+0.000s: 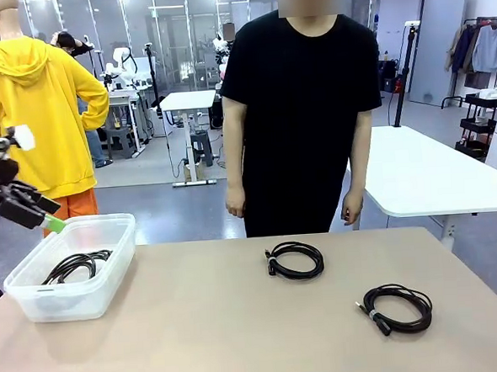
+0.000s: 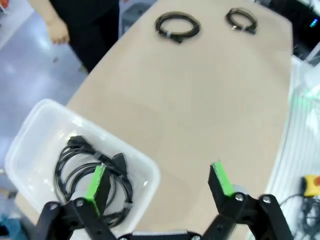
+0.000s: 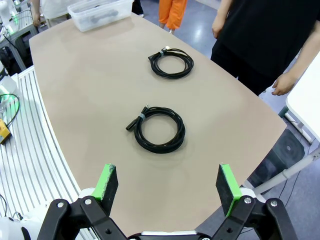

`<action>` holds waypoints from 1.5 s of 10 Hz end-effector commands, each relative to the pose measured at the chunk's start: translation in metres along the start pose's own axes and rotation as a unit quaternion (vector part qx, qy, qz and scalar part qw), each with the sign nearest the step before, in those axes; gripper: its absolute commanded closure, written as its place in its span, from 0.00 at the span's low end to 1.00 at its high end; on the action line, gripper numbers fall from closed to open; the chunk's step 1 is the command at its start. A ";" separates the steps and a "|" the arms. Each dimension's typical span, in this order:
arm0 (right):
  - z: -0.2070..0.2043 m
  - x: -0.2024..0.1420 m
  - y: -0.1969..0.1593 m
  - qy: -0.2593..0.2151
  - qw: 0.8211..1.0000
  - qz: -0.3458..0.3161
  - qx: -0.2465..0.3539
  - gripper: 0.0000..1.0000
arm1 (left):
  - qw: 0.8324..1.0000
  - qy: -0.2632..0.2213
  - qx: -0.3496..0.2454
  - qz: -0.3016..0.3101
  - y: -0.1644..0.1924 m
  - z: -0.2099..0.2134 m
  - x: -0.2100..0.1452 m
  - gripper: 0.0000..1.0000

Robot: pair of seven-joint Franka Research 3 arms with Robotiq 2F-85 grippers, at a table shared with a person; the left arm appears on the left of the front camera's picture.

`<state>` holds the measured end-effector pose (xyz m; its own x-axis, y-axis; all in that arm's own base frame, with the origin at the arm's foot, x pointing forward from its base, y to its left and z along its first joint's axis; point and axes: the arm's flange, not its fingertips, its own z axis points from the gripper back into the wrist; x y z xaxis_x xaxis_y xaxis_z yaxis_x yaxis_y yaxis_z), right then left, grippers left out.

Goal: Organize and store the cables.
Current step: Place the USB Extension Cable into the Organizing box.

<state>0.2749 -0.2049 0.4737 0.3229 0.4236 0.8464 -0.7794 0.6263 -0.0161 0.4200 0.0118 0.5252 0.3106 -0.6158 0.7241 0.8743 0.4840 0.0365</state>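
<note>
Left edge of front view: left gripper (image 1: 53, 221) hangs above the near rim of the clear rectangular plastic bin (image 1: 114, 223). In the left wrist view its green pads are spread wide with nothing between them.

Bin, lower left: two black coiled cables lie overlapping on the floor of it. Judged as stored.

Centre of front view: third black coiled cable (image 1: 295, 260) lies flat on the beige tabletop (image 1: 198, 332), well apart from the bin, with a pale tie band on its left side.

Lower right: fourth black coiled cable (image 1: 398, 308), also flat, is banded at its left where the plug ends stick out. The right wrist view looks down on it (image 3: 159, 129) from above, with the right gripper (image 3: 166, 184) spread and empty and nearer the camera than the coil.

Judgement: two of four are done, and the step in hand is the next pick.
- Straddle one arc of the ring, not the hollow middle.
- Take hold close to the tie band so all the loops come up together.
- Descend until the pads bracket the whole bundle, or a strand may slip free.
- Carry the coil clear of the bin wall and release it low, beside the coils already there.

The person stands at the far edge, hands down and off the tabletop.
</note>
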 end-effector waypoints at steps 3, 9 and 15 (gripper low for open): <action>0.002 0.000 -0.001 -0.008 1.000 0.008 -0.001 0.00 | 0.997 -0.077 -0.030 0.003 -0.023 0.000 -0.031 0.00; 0.002 0.000 -0.001 -0.008 1.000 0.008 -0.001 0.00 | 0.998 -0.053 -0.015 0.006 -0.026 0.005 -0.021 0.00; -0.148 0.103 0.038 0.254 0.964 -0.022 -0.073 0.00 | 0.998 -0.053 -0.015 0.006 -0.026 0.005 -0.021 0.00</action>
<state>0.3584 -0.0722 0.5014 0.5111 0.6276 0.5874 -0.7100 0.6934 -0.1231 0.3871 0.0142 0.5101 0.2796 -0.5406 0.7935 0.8804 0.4740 0.0127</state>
